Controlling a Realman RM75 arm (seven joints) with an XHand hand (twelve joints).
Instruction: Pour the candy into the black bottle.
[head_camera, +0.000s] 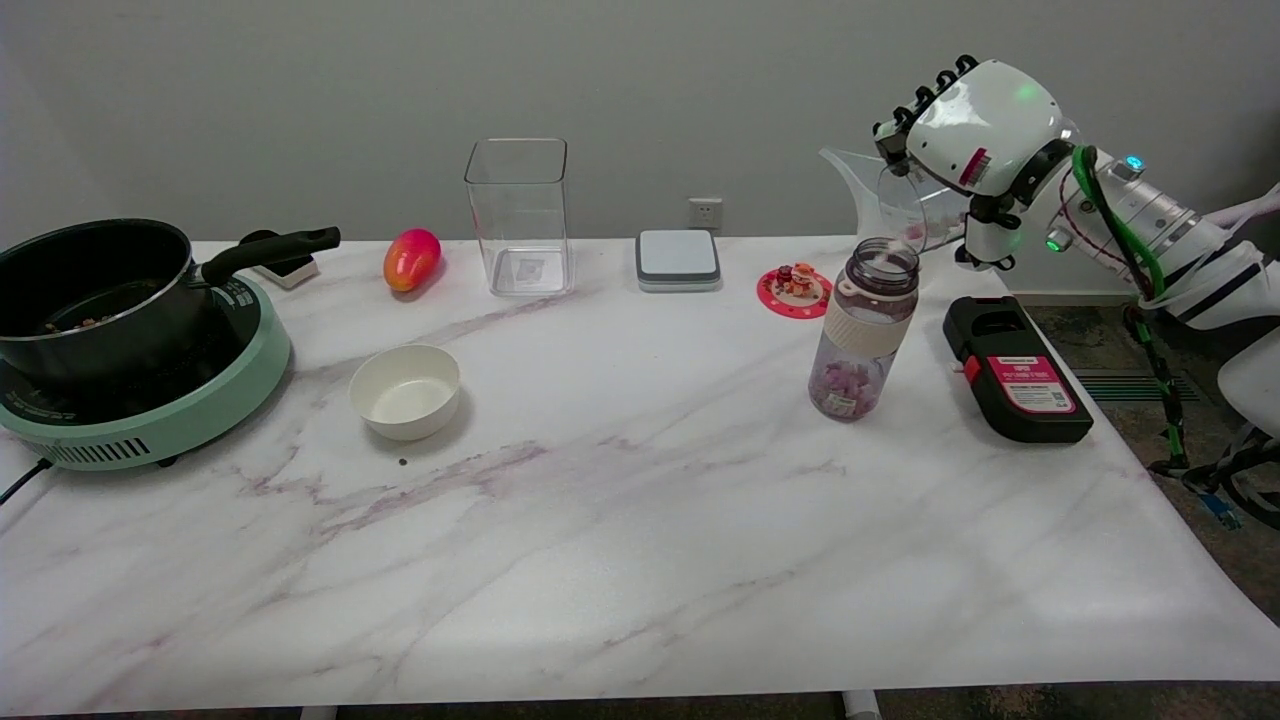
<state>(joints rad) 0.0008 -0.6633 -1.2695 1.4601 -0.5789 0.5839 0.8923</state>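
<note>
While my robot hand (960, 140) grips the clear pitcher (890, 200) tilted just above the bottle (862, 330) on the worktop (640, 520), I worry its spout sits off the mouth, scattering any remaining candy (845, 385). One pitcher, one bottle with candy pieces piled inside, too many to count.

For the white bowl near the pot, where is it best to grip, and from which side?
Probably pinch the white bowl at its rim from above, on its right side: it stands upright and open, its walls curve inward toward the base, and the stove crowds its left.
</note>
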